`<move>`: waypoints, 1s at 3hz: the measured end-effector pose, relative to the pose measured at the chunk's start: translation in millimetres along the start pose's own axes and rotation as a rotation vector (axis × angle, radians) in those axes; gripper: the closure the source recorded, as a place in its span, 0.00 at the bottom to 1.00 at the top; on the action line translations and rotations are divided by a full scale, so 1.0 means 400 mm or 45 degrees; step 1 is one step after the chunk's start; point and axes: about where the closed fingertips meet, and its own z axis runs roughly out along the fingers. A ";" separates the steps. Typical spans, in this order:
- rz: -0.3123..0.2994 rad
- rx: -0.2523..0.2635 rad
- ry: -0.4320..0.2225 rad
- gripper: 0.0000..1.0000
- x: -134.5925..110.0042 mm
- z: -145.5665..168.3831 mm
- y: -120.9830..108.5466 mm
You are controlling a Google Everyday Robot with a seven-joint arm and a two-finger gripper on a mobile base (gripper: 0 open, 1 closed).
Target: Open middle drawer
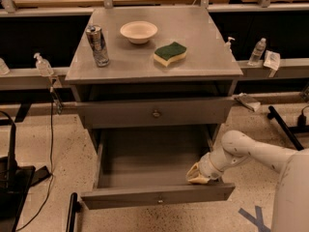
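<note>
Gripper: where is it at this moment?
In the camera view, the gripper is low on the right of the picture, inside the open drawer at its front right corner, below the closed drawer.

Single high view, facing cabinet (pixel 203 47) front, looking down, hand (pixel 197 174) at lower right

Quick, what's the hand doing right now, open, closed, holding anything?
Hand: inside the open drawer, at its right front corner; open or closed cannot be told.
</note>
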 end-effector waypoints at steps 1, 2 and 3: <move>0.000 0.000 0.000 1.00 0.000 0.000 0.000; 0.000 0.000 0.000 1.00 0.000 0.000 0.000; 0.000 0.000 -0.001 1.00 0.000 0.000 0.000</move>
